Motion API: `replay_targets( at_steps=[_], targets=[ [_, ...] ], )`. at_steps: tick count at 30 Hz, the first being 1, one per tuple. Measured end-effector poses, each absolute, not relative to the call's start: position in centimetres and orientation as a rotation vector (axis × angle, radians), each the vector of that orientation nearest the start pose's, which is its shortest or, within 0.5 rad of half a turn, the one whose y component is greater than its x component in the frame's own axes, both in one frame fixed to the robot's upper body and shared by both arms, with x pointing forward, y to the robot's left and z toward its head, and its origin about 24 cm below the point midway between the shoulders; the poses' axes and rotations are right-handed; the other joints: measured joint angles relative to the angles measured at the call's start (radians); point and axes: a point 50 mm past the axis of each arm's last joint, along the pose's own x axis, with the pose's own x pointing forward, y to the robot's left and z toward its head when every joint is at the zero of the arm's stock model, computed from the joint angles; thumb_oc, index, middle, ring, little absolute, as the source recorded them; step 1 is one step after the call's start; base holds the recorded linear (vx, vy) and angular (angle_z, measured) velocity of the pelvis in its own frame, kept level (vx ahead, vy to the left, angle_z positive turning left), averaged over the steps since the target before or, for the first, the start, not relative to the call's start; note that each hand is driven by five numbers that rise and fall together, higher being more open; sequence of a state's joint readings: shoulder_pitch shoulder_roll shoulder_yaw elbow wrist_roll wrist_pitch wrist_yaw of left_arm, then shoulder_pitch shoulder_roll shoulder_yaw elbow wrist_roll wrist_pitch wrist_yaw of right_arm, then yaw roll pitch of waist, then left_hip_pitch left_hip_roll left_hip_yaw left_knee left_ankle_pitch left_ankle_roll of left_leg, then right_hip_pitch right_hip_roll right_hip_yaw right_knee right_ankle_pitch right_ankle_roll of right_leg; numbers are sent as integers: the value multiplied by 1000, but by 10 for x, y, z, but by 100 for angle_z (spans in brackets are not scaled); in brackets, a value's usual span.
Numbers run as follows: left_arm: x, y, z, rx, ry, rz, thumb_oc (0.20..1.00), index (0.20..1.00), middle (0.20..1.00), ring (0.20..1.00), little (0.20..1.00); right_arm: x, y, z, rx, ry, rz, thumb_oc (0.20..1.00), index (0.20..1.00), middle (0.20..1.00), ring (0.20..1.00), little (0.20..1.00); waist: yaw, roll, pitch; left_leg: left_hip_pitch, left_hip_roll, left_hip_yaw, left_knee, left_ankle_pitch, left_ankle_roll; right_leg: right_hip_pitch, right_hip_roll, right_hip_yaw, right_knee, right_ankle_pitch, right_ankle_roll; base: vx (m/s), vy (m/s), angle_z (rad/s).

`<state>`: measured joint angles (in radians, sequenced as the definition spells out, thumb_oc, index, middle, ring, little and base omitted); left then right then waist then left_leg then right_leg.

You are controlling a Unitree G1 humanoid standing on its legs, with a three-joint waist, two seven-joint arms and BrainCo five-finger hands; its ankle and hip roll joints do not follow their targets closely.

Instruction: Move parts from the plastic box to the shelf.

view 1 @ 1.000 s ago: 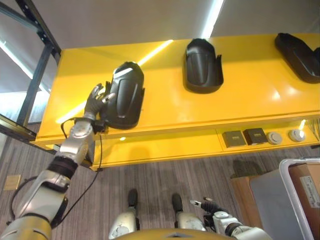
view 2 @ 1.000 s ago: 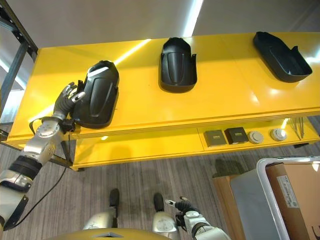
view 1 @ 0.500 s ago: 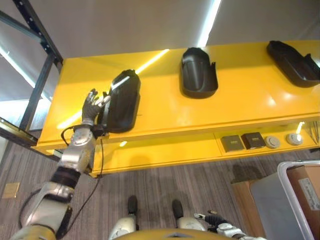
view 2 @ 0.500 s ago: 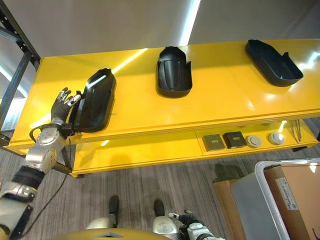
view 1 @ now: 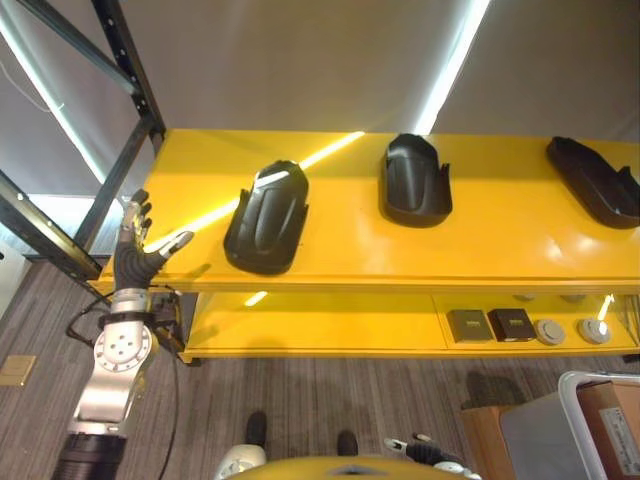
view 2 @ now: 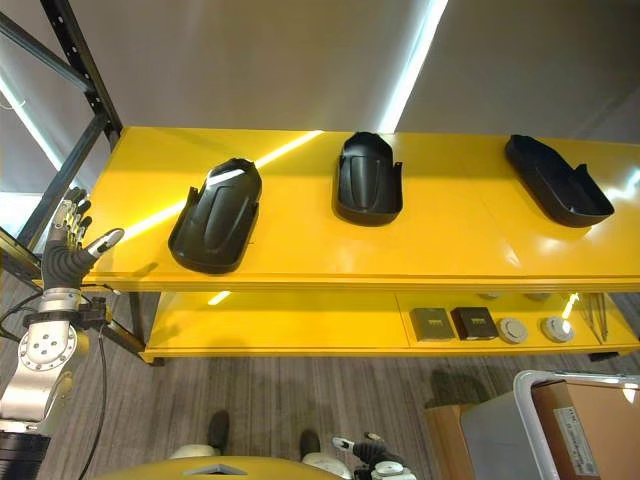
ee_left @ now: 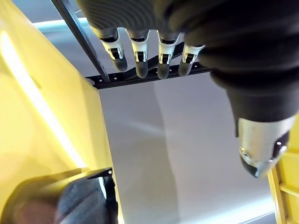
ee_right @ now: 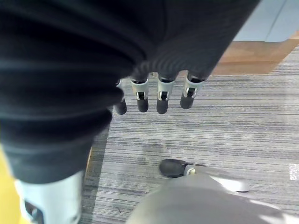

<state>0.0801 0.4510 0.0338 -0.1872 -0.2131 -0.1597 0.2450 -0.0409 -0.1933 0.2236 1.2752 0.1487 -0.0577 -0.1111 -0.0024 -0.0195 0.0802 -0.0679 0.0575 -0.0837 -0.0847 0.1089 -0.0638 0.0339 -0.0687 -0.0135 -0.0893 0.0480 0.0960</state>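
Note:
Three black moulded parts lie on top of the yellow shelf point(view 1: 350, 255): one at the left point(view 1: 268, 215), one in the middle point(view 1: 416, 180), one at the right end point(view 1: 590, 180). My left hand point(view 1: 135, 255) hangs open by the shelf's left end, fingers spread and holding nothing, well apart from the left part. In the left wrist view its fingers point(ee_left: 149, 51) are straight, with that part point(ee_left: 60, 200) off to one side. The grey plastic box point(view 1: 545, 420) stands at the lower right. My right hand point(ee_right: 159, 93) is low over the floor, open and holding nothing.
The lower shelf holds two dark square pieces point(view 1: 468, 325) and two round white discs point(view 1: 548, 331). A cardboard box point(view 1: 612, 400) sits in the plastic box. A dark metal rack frame point(view 1: 120, 60) rises at the left. Grey striped carpet point(view 2: 300, 400) lies below.
My left hand has moved away from the left black part and drawn back to the left, off the shelf's end. The part stays on the shelf. The camera has tilted up.

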Motion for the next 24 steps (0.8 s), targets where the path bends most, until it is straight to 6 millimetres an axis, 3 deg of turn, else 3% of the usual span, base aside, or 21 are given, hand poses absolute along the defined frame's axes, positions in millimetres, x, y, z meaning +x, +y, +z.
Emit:
replay_targets(
  at_steps=[1, 12, 19, 24],
  targets=[
    [232, 232, 105, 204, -293, 189, 200, 200, 200, 200, 200, 100, -215, -163, -252, 1172, -112, 1000, 1000, 1000, 1000, 1000, 3, 1, 0, 0, 0, -1, 0, 0, 0, 0, 0, -1, 0, 0, 0, -21, 1, 3],
    [209, 209, 82, 68, -175, -36, 200, 200, 200, 200, 200, 100, -218, -162, -260, 1169, -118, 1000, 1000, 1000, 1000, 1000, 13, 21, 9, -5, 0, -22, 0, 0, -1, 2, 3, -21, 0, -5, 3, -10, -8, 4],
    [210, 190, 77, 10, -146, -147, 200, 200, 200, 200, 200, 100, -220, -162, -262, 1173, -122, 1000, 1000, 1000, 1000, 1000, 4, 23, 18, -18, 1, -22, 5, 1, -1, -13, 3, -21, 0, -7, 7, 0, 0, 0],
    [223, 176, 85, -12, -181, -204, 200, 200, 200, 200, 200, 101, -219, -162, -262, 1165, -123, 1000, 1000, 1000, 1000, 1000, -5, 21, 41, -26, 1, -12, 6, 1, -1, -26, 3, -8, 0, -6, 8, -3, -1, -5]
  ],
)
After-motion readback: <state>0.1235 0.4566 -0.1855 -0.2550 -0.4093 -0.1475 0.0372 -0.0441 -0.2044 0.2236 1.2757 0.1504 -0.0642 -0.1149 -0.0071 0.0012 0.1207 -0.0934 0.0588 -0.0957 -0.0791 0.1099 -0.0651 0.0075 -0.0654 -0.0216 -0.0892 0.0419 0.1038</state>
